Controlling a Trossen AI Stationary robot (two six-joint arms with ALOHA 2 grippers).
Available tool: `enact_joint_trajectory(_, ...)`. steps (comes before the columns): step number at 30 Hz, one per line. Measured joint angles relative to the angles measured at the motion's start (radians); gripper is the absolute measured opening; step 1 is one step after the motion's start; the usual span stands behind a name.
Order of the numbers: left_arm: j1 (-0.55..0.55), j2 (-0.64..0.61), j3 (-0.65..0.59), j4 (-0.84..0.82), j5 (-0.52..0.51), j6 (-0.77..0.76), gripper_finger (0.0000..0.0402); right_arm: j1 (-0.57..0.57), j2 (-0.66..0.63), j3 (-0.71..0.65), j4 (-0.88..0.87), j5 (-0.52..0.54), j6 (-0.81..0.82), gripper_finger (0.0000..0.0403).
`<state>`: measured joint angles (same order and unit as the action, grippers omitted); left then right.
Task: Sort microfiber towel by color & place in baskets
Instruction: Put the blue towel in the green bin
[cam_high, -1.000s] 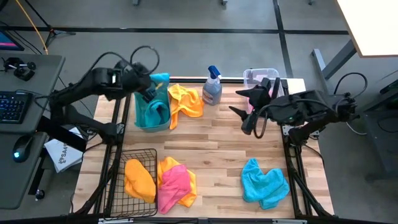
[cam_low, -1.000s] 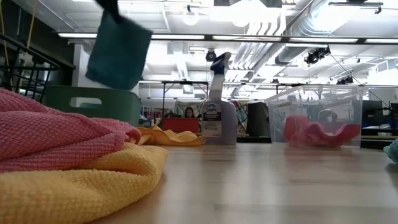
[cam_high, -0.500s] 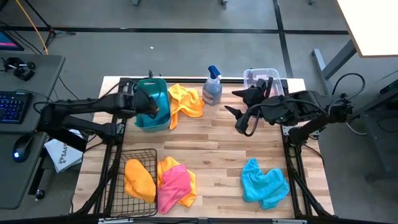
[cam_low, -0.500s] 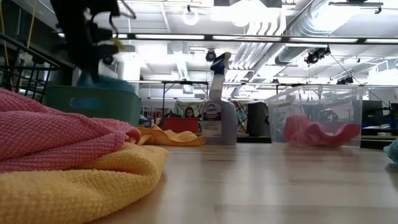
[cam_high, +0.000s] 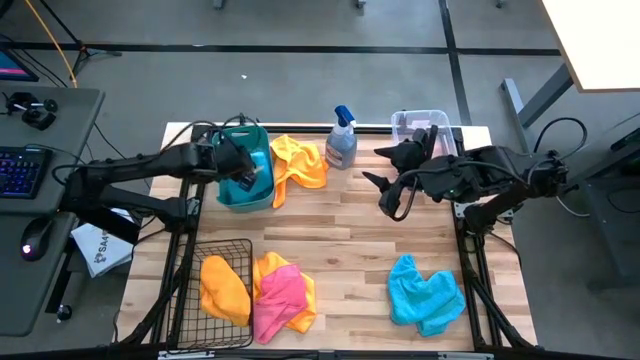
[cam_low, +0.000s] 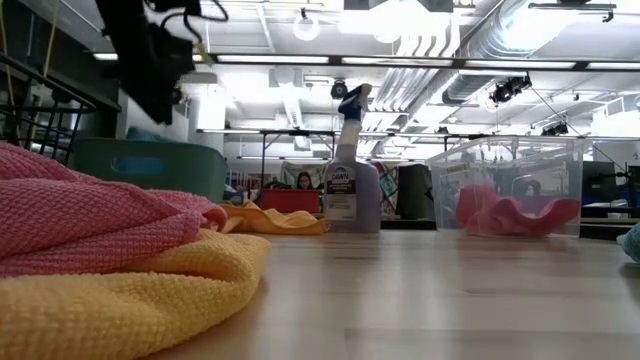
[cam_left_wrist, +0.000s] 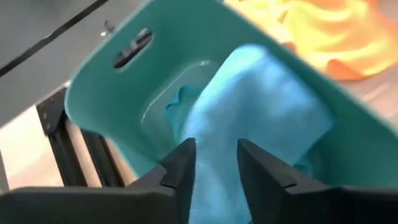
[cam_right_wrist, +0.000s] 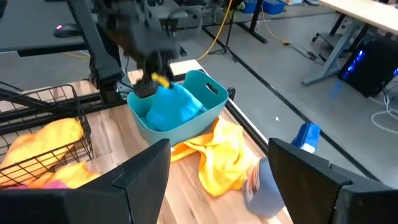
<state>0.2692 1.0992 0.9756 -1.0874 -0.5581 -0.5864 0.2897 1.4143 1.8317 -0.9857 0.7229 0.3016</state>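
My left gripper (cam_left_wrist: 217, 155) (cam_high: 243, 166) is open just above the teal tub (cam_high: 236, 196). A bright blue towel (cam_left_wrist: 255, 106) (cam_right_wrist: 169, 106) lies bunched inside the tub. My right gripper (cam_right_wrist: 221, 162) (cam_high: 388, 192) hovers open over the table's middle right and holds nothing. An orange-yellow towel (cam_high: 300, 160) lies beside the tub. A pink towel (cam_low: 515, 212) sits in the clear bin (cam_high: 418, 122). Another orange towel (cam_high: 224, 288) lies in the black wire basket (cam_high: 222, 252). A pink towel (cam_high: 281, 296) rests on a yellow one. A second blue towel (cam_high: 425, 294) lies near the right front.
A spray bottle with a blue trigger (cam_high: 342, 140) stands at the far edge between the tub and the clear bin. Bare wood lies in the table's middle (cam_high: 340, 240). A desk with a keyboard (cam_high: 22, 170) stands off the table's left side.
My left gripper has come down over the teal tub with the blue towel that hung below it. The towel now lies bunched inside the tub. The gripper has let go and risen a little above it.
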Motion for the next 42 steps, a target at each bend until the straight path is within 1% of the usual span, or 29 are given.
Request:
enact_joint_trajectory(4, 0.018, 0.0, 0.125, -0.034, 0.023, 0.072, 0.0145, 0.0, 0.0, 0.0, -0.05, -0.003, 0.056, 0.0265)
enact_joint_trajectory(7, 0.02, 0.0, 0.23, -0.023, 0.065, 0.083, 0.0167, -0.001, 0.0, 0.0, -0.104, -0.045, 0.125, 0.0265)
enact_joint_trajectory(9, 0.011, -0.001, 0.284, 0.017, 0.128, 0.085, 0.0178, -0.002, 0.0, -0.005, -0.151, -0.11, 0.198, 0.0265)
enact_joint_trajectory(12, -0.019, -0.002, 0.313, 0.099, 0.241, 0.092, 0.0188, 0.008, -0.002, -0.069, -0.233, -0.3, 0.332, 0.0265)
enact_joint_trajectory(15, -0.057, 0.001, 0.314, 0.176, 0.3, 0.08, 0.0191, 0.055, 0.0, -0.217, -0.252, -0.491, 0.481, 0.0265)
enact_joint_trajectory(17, -0.087, 0.009, 0.315, 0.222, 0.306, 0.066, 0.0191, 0.102, 0.0, -0.354, -0.197, -0.6, 0.587, 0.0265)
enact_joint_trajectory(19, -0.12, 0.02, 0.314, 0.269, 0.313, 0.045, 0.0191, 0.156, 0.0, -0.51, -0.086, -0.711, 0.705, 0.0265)
enact_joint_trajectory(21, -0.153, 0.03, 0.314, 0.345, 0.316, 0.019, 0.0191, 0.215, 0.002, -0.665, 0.069, -0.823, 0.84, 0.0265)
enact_joint_trajectory(22, -0.169, 0.032, 0.314, 0.39, 0.32, 0.018, 0.0191, 0.245, 0.002, -0.735, 0.145, -0.865, 0.913, 0.0265)
enact_joint_trajectory(24, -0.192, 0.031, 0.314, 0.474, 0.343, 0.037, 0.0191, 0.302, 0.003, -0.85, 0.272, -0.913, 1.077, 0.0265)
enact_joint_trajectory(26, -0.206, 0.031, 0.314, 0.553, 0.36, 0.067, 0.0191, 0.356, 0.003, -0.93, 0.337, -0.913, 1.223, 0.0265)
enact_joint_trajectory(27, -0.211, 0.031, 0.314, 0.581, 0.367, 0.079, 0.0191, 0.379, 0.003, -0.956, 0.34, -0.911, 1.29, 0.0265)
enact_joint_trajectory(29, -0.215, 0.031, 0.314, 0.626, 0.374, 0.104, 0.0191, 0.417, 0.002, -0.988, 0.316, -0.909, 1.396, 0.0265)
enact_joint_trajectory(32, -0.214, 0.031, 0.314, 0.64, 0.373, 0.128, 0.0191, 0.456, 0.001, -1.01, 0.264, -0.88, 1.512, 0.0265)
enact_joint_trajectory(36, -0.21, 0.031, 0.314, 0.637, 0.373, 0.129, 0.0191, 0.467, 0.016, -1.014, 0.203, -0.854, 1.561, 0.0265)
enact_joint_trajectory(39, -0.21, 0.031, 0.314, 0.637, 0.373, 0.136, 0.0191, 0.461, 0.06, -1.014, 0.197, -0.843, 1.55, 0.0265)
enact_joint_trajectory(42, -0.21, 0.03, 0.314, 0.638, 0.373, 0.138, 0.0191, 0.452, 0.121, -1.014, 0.217, -0.846, 1.506, 0.0265)
